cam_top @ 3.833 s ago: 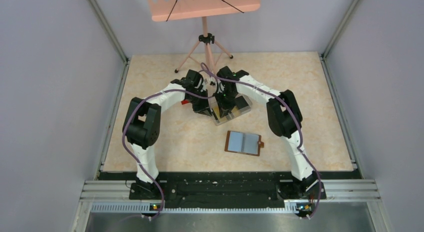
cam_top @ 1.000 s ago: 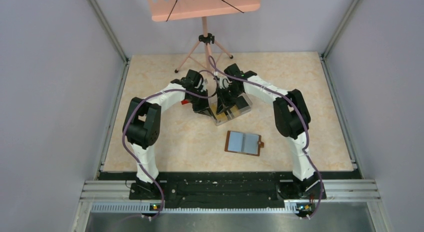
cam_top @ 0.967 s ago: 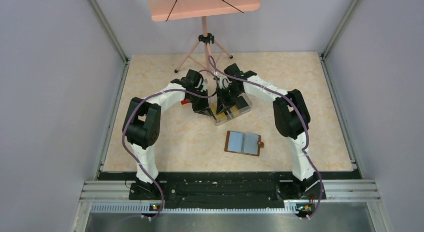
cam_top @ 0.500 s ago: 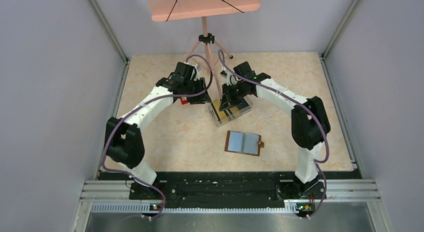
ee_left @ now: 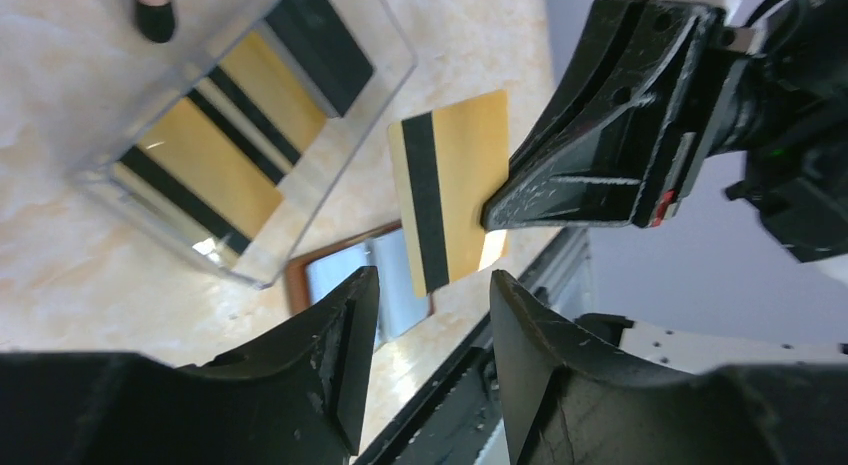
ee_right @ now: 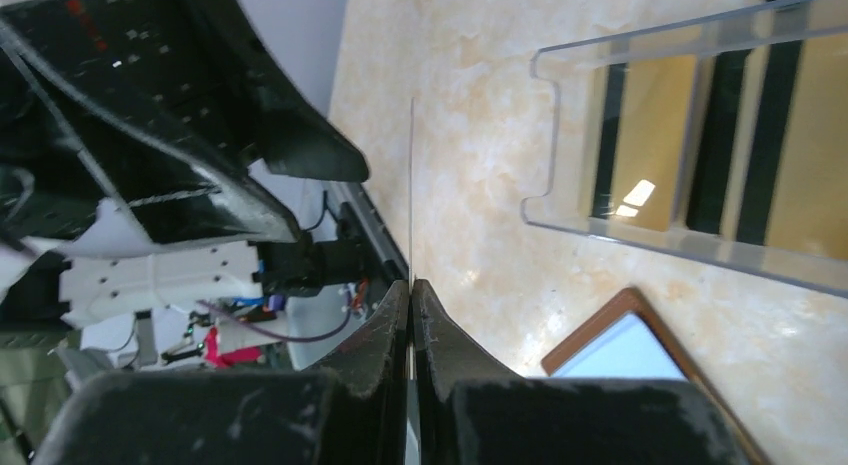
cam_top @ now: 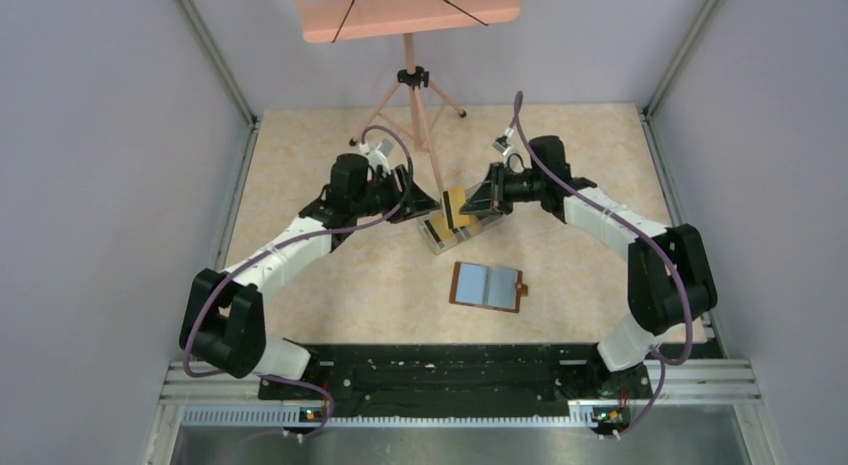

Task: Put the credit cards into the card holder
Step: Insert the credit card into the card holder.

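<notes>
Yellow card (ee_left: 455,185) clenched in the right tool (ee_right: 411,288)
A black stripe is seen across it; the left tool (ee_left: 430,280) is spread wide, empty, near the clear box (ee_left: 370,95).

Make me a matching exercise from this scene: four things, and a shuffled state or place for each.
1 gold card
2 card holder
3 clear box
4 left gripper

A open, holding nothing
B lying open on the table
C pinched in the right gripper
D contains striped cards

Pairs: 1-C, 2-B, 3-D, 4-A
</notes>
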Action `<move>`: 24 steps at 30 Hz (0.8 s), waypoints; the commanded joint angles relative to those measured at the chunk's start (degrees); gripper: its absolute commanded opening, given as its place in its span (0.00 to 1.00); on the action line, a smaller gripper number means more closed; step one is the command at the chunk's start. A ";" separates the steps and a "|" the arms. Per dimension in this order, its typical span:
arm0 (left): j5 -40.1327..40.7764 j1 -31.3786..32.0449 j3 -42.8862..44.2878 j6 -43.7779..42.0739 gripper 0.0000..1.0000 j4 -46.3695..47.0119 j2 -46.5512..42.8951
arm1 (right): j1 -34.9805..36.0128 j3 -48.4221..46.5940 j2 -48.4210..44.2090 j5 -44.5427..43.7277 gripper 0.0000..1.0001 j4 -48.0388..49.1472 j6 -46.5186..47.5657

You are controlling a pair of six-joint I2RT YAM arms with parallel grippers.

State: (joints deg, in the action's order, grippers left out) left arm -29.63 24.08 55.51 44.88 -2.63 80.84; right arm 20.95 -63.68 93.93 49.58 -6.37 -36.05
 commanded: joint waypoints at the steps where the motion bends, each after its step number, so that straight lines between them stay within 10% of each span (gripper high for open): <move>1: -9.41 0.05 -2.15 7.99 0.49 19.66 0.41 | -0.40 3.32 -6.41 7.72 0.00 14.83 -8.70; 24: -14.00 2.29 -8.17 14.70 0.27 30.89 0.93 | -0.42 10.91 -10.78 8.58 0.00 27.20 -19.45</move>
State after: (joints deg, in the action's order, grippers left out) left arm -42.48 25.82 48.90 58.57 23.55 84.14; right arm 20.58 -52.42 86.26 58.28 16.99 -54.70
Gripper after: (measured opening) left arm 0.272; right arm 0.005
